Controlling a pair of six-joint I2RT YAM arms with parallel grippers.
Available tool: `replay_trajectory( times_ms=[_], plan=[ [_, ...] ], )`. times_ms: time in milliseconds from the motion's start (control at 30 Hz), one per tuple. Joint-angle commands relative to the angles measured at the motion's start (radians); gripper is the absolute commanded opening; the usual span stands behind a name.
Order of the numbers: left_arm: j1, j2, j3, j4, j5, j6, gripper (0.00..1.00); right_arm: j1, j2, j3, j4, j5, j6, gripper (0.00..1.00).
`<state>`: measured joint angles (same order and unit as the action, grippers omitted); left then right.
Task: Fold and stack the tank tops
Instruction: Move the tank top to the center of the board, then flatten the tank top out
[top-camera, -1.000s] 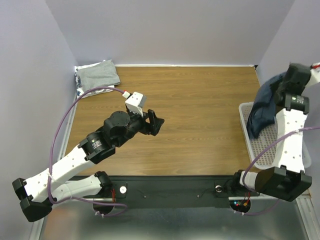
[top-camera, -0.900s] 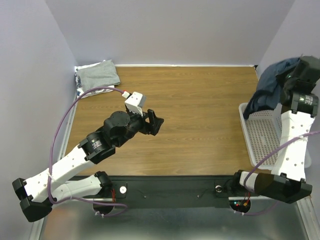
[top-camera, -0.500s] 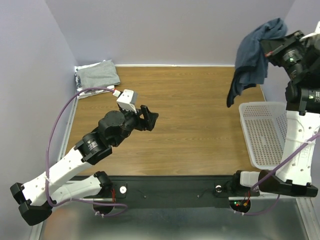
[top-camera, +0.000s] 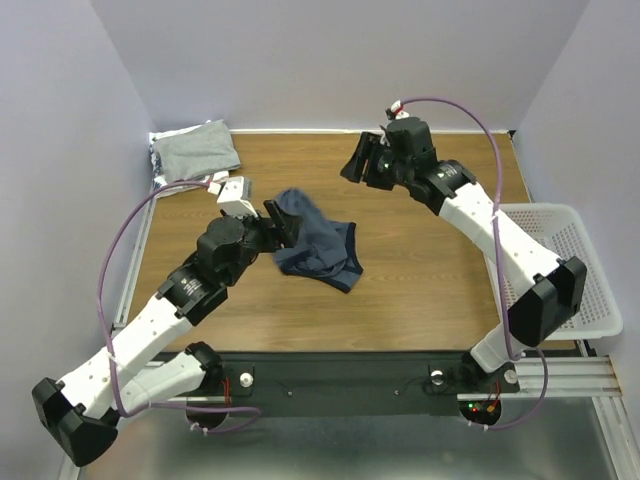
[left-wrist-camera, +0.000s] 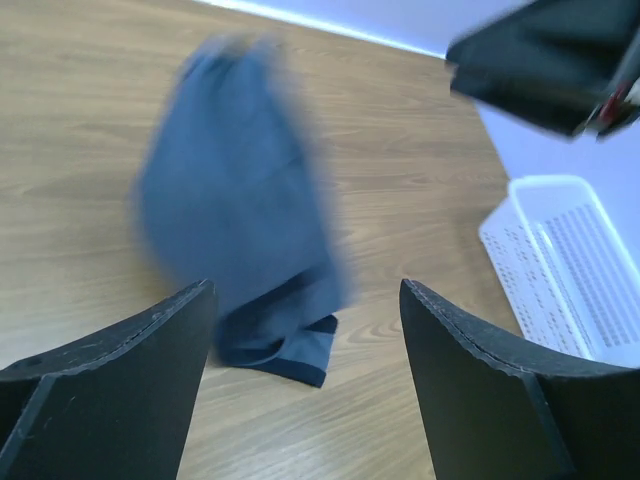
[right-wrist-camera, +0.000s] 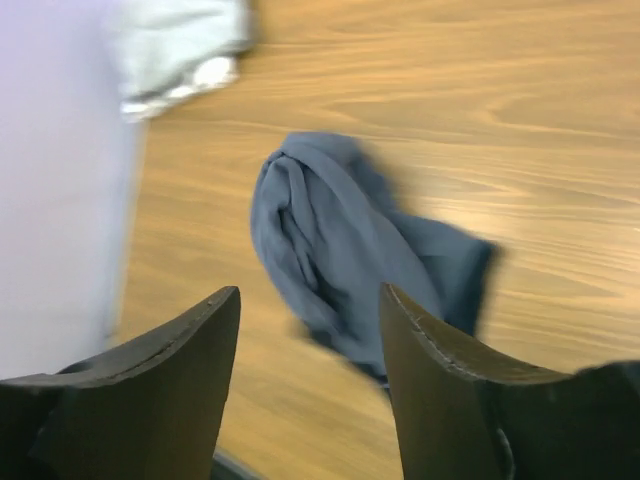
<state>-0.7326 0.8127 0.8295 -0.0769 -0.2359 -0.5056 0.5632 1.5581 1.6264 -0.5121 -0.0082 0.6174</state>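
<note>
"What is on the surface (top-camera: 430, 275)?"

"A white basket (top-camera: 585, 290) sits at the right edge. A grey tank top (top-camera: 198, 148) is in the far left corner. The blue tank top (top-camera: 318, 248) is crumpled in the middle, just beside the left claw (top-camera: 280, 225)."

"And the claws?"

"Both are wide apart and hold nothing. The right claw (top-camera: 358, 163) hangs over the far side, with its arm stretched out."

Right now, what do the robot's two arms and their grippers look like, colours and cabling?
Both the left arm and right arm have white link shells with rounded black joint housings. A thin purple cable loops along each. The left gripper and right gripper are matte black, with broad, curved fingers. No markings are legible.
</note>
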Motion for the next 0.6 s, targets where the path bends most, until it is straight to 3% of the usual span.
replay_trajectory(
  times_ms=[0,200,300,567],
  plan=[
    [0.076,0.003,-0.073,0.068,0.055,-0.076,0.85,-0.016,-0.052,-0.031,0.050,0.171,-0.030,0.64],
    [0.130,-0.020,-0.216,0.106,-0.016,-0.232,0.83,0.027,-0.082,-0.238,0.135,0.136,-0.042,0.63],
    [0.142,0.011,-0.279,0.118,-0.075,-0.292,0.82,0.133,-0.035,-0.348,0.185,0.174,-0.054,0.63],
    [0.199,0.247,-0.264,0.276,-0.014,-0.269,0.80,0.236,0.175,-0.412,0.296,0.223,-0.018,0.59]
  ],
)
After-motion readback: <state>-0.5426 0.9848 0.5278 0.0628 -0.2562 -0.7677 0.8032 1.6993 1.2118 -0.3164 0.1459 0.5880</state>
